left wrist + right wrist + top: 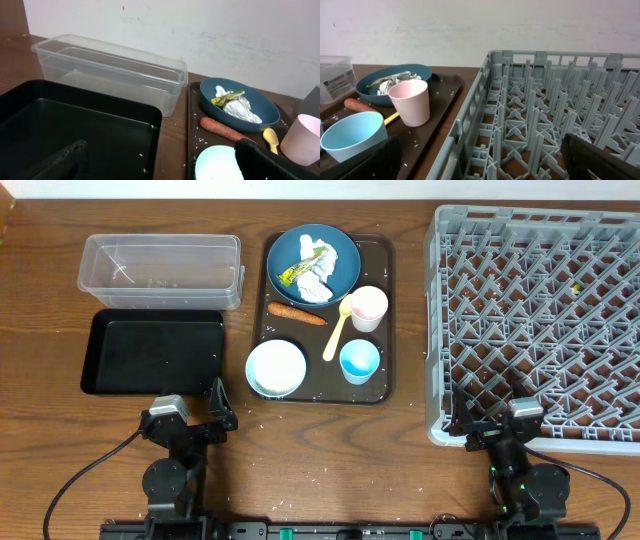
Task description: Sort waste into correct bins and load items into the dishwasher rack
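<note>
Can make out no readable words, brands or numbers. Closest is dark print on a white label [337, 79] stuck to the end of the clear tub [332, 62], in the right wrist view, too small and blurred to read.

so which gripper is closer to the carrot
Left. The left gripper is by the black tray's near right corner, left of the carrot; the right gripper is far to its right, at the rack's near edge.

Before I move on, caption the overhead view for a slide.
Dishes and waste on the serving tray, clear tub and black tray left, dishwasher rack right.
</note>
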`<state>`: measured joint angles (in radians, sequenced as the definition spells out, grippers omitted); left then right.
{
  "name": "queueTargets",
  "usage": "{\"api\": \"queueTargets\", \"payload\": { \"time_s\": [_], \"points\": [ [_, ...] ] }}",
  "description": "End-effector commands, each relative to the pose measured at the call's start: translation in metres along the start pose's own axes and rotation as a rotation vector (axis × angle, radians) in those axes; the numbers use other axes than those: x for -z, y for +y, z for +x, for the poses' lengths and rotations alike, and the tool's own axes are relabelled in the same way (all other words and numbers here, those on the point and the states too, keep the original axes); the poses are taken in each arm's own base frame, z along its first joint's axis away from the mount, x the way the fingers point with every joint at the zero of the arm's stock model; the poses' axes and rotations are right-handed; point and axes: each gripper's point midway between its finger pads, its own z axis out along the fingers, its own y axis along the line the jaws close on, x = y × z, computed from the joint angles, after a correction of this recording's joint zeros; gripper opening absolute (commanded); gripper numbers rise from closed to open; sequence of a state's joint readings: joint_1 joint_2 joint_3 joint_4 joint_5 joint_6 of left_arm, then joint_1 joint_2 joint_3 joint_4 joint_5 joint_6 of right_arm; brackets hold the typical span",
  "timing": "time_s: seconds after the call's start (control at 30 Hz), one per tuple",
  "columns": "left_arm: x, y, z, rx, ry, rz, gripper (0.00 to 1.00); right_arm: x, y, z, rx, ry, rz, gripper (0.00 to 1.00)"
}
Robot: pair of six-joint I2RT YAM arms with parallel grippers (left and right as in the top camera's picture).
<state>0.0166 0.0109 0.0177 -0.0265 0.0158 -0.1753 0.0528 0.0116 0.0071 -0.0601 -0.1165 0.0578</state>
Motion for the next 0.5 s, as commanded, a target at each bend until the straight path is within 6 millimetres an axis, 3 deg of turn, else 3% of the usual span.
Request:
{"api": "queueTargets", "payload": {
  "time_s": [0.0, 0.47],
  "points": [
    [-0.0004, 0.0068, 0.0154, -0.023, 0.048, -0.030, 0.95, 0.0001, 0.0028, 0.0007, 0.000, 0.001, -0.014, 0.99],
    [-0.0004, 0.0068, 0.0154, -0.023, 0.048, -0.030, 0.95, 0.0001, 0.0028, 0.0007, 0.000, 0.001, -0.014, 0.99]
  ]
}}
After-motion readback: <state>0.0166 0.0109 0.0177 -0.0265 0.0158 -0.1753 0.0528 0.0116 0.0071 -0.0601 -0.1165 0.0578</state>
